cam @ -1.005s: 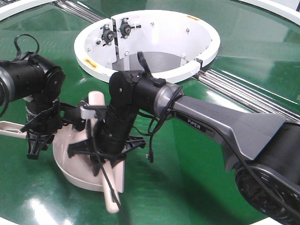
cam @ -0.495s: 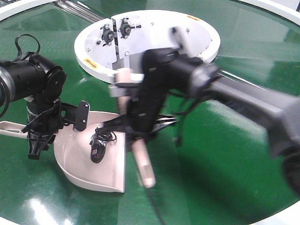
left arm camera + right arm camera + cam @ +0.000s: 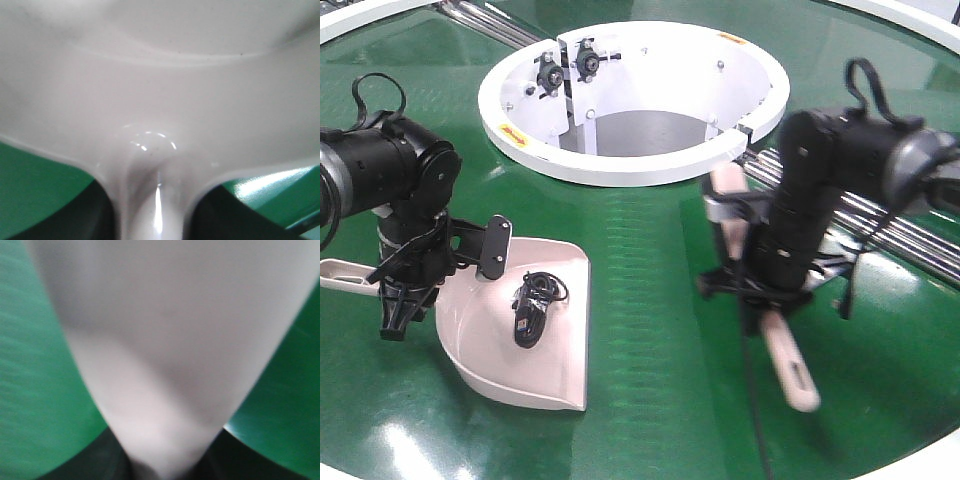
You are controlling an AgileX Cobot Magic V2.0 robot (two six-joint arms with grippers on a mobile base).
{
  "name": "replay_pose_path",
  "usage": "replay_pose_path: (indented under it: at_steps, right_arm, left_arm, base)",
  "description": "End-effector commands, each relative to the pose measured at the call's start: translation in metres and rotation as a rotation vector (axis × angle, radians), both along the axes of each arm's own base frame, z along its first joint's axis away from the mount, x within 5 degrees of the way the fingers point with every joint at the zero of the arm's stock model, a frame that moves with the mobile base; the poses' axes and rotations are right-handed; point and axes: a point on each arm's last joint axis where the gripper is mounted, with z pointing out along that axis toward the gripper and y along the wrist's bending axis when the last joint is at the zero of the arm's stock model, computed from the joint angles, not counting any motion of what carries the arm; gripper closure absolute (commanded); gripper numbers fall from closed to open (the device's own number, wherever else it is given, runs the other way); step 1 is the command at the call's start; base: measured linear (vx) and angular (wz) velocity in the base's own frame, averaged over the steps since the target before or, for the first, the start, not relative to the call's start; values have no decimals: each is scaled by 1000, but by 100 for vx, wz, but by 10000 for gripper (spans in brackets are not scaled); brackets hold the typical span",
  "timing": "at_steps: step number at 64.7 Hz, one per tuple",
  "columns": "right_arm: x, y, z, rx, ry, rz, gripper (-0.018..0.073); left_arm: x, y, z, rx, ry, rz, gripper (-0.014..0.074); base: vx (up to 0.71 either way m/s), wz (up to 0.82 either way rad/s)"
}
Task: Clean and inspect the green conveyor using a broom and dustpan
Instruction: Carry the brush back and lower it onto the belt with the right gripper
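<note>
Beige dustpan [image 3: 485, 350] holds black tangle [image 3: 532, 305], clamped in left pincer [image 3: 396, 305]; right pincer [image 3: 760, 290] grips broom [image 3: 790, 365].

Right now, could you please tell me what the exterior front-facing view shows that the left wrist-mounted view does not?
Only the front view shows the right gripper holding the broom, a black tangled item lying in the dustpan, and the white ring opening. Only the left wrist view gives a close look at where the dustpan's handle joins its curved back, with a glare spot there. Both show the dustpan and the green conveyor.
</note>
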Motion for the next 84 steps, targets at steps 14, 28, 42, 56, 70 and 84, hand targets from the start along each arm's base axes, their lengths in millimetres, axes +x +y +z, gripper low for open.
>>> replay_pose_path:
  at_steps: [14, 28, 42, 56, 70, 84]
  right_arm:
    - [-8, -39, 6, -50, 43, 40, 564]
    - [-7, -43, 6, -89, 34, 53, 560]
    - [-6, -46, 3, -122, 35, 58, 552]
    - [-1, -43, -20, -117, 107, 55, 536]
    - [0, -43, -25, -120, 121, 62, 480]
    - [0, -42, -25, -108, 124, 54, 389]
  left_arm:
    - [-2, -5, 26, -45, -82, -7, 603]
    - [-2, -5, 26, -45, -81, -7, 603]
    - [-2, -5, 26, -45, -81, -7, 603]
    - [-2, -5, 26, -45, -81, -7, 603]
    - [-2, -5, 26, -45, -81, -7, 603]
    - [-1, -6, 26, -50, -93, -11, 603]
  base:
    - [0, 0]
    - [0, 0]
    - [0, 0]
    - [0, 0]
    - [0, 0]
    - [0, 0]
